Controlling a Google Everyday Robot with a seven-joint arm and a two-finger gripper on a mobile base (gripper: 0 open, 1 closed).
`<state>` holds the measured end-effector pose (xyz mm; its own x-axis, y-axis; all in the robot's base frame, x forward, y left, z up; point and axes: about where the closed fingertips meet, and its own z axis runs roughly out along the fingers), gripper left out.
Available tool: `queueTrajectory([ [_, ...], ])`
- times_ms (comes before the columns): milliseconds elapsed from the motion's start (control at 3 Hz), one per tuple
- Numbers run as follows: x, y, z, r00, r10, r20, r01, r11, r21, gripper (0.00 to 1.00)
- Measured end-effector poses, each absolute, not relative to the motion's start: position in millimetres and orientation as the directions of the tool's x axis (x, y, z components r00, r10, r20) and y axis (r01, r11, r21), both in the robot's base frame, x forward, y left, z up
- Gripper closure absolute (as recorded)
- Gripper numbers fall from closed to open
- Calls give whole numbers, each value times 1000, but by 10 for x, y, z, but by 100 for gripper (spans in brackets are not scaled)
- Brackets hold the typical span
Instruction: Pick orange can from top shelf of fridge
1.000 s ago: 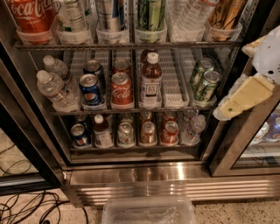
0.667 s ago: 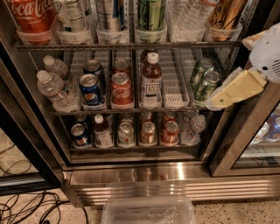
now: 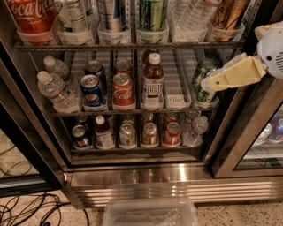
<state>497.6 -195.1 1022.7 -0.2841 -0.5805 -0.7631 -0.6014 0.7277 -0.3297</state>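
Camera view, the only one. The orange can [image 3: 229, 13] stands at the right end of the top shelf [image 3: 128, 45] of the fridge [image 3: 177, 175]. It is seated in a clear tray cup that keeps it upright behind the front rail. My hand [image 3: 216, 81] hangs lower, level with the middle rack and in front of a green-and-white can [image 3: 202, 68]; I judge it must rise to reach. Spread or pressed together: spread. The orange can's lid is cut off by the upper edge.
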Motion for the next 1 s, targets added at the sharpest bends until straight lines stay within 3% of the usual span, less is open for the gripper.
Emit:
queueTrajectory([
  [1000, 5102, -1989, 10604, -197, -327, -924, -352, 903, -245, 0],
])
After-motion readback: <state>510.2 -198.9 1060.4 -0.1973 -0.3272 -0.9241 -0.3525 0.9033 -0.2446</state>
